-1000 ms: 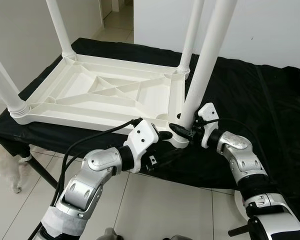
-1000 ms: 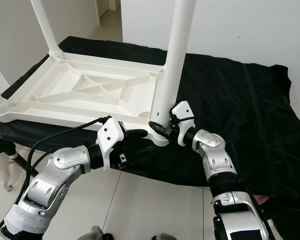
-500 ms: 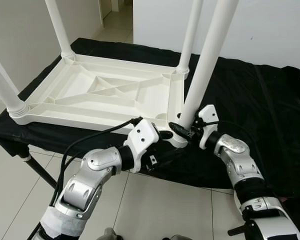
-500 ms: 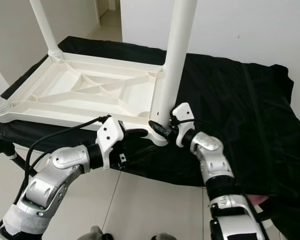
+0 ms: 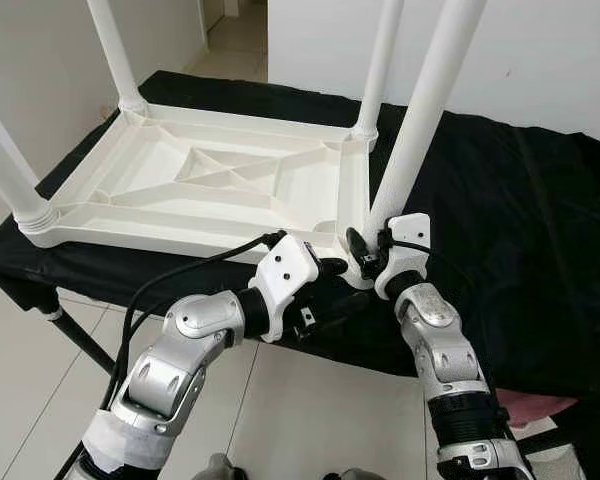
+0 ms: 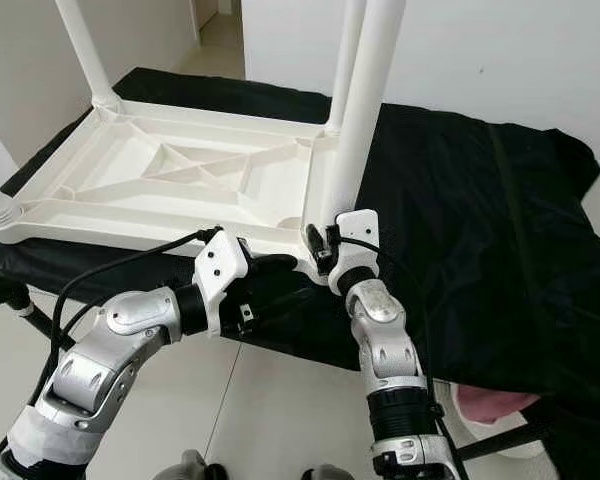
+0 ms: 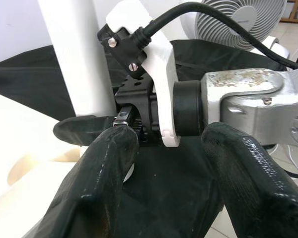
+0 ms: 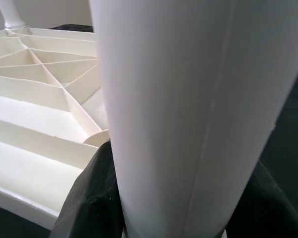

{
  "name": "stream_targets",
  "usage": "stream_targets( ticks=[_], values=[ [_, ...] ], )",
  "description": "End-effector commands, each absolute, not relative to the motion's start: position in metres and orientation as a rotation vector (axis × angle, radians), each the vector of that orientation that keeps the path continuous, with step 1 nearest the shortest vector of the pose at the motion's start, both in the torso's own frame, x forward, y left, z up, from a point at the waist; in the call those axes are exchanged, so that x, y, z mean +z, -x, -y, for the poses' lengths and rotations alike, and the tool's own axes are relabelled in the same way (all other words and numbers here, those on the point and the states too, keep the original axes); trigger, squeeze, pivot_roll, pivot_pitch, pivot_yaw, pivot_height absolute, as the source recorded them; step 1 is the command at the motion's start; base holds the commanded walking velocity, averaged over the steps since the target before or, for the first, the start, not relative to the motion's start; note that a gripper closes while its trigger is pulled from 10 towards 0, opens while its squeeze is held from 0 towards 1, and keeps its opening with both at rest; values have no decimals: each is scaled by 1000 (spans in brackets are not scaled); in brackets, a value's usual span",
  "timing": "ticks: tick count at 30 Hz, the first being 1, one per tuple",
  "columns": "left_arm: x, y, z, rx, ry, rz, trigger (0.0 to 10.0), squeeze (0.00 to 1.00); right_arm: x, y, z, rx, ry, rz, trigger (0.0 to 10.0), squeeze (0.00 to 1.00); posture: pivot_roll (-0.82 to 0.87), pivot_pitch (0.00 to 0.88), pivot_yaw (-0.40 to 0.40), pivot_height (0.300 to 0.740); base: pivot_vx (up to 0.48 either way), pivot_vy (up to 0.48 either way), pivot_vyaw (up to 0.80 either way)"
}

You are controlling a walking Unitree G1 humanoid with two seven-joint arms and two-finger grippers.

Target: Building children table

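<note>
Table leg (image 5: 420,115) in right tool (image 5: 365,252)

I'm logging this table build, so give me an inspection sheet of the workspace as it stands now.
Surface: black cloth over a stand.
Job's things: white tabletop upside down, four legs standing up; near-right leg at the corner socket.
Clutter: nothing seen.
Grippers: right gripper fingers either side of that leg's base; left gripper at the same corner, fingers apart.
Cables: black cable along the left arm.
Surroundings: tiled floor, white wall, white fan.
</note>
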State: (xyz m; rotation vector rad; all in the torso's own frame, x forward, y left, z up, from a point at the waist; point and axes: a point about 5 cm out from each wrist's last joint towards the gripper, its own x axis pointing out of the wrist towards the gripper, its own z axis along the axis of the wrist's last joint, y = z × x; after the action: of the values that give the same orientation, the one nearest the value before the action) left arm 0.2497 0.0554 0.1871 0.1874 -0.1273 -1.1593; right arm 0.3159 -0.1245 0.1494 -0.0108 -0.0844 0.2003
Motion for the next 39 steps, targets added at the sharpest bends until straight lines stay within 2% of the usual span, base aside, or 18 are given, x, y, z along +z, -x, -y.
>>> stream_targets(
  ticks=[1,2,5,6,10,11,12,13,15,19,23,26,37,38,39],
  values=[
    [188,-253,-56,-1129,-178,131,10000,0,168,-311,118,154,-3,162,10000,0,-75,33,-19,740,0,0,0],
    [188,-254,-56,-1124,-177,132,10000,0,170,-304,109,107,-20,162,10000,0,-75,33,-19,740,0,0,0],
    [188,-254,-56,-1121,-174,132,10000,0,172,-300,104,104,-40,165,10000,31,-76,36,-17,740,0,0,0],
    [188,-254,-56,-1122,-173,132,10000,0,173,-298,103,111,-58,167,10000,1000,-76,36,-17,740,0,0,0],
    [187,-253,-56,-1124,-172,128,10000,0,175,-300,111,110,-73,163,10000,1000,-85,38,-13,740,0,0,0],
    [187,-253,-56,-1125,-172,128,10000,0,176,-302,114,115,-73,163,10000,792,-85,38,-13,740,0,0,0],
    [187,-253,-56,-1125,-172,128,10000,0,176,-302,114,115,-73,163,10000,792,-85,38,-13,740,0,0,0],
    [186,-254,-56,-1126,-172,127,10000,0,177,-305,117,187,-75,159,10000,0,-85,38,-13,740,0,0,0],
    [186,-254,-56,-1126,-172,128,10000,0,178,-305,117,215,-75,163,10000,0,-85,38,-13,740,0,0,0],
    [188,-256,-55,-1132,-171,130,10000,0,176,-312,128,406,-16,120,10000,0,-97,38,-1,740,0,0,0],
    [188,-257,-55,-1134,-173,131,10000,0,175,-315,133,465,26,120,10000,0,-104,46,7,740,0,0,0],
    [188,-258,-55,-1138,-175,132,10000,0,168,-319,135,641,114,83,10000,0,-104,47,10,740,0,0,0],
    [189,-259,-55,-1140,-179,135,10000,0,154,-330,147,784,233,6,10000,0,-101,39,16,740,0,0,0],
    [189,-259,-55,-1140,-180,135,10000,0,153,-332,148,796,246,-3,980,0,-100,34,18,740,0,0,0],
    [190,-259,-55,-1140,-180,136,10000,0,150,-333,149,820,259,-14,980,0,-100,34,18,740,0,0,0]
  ],
)
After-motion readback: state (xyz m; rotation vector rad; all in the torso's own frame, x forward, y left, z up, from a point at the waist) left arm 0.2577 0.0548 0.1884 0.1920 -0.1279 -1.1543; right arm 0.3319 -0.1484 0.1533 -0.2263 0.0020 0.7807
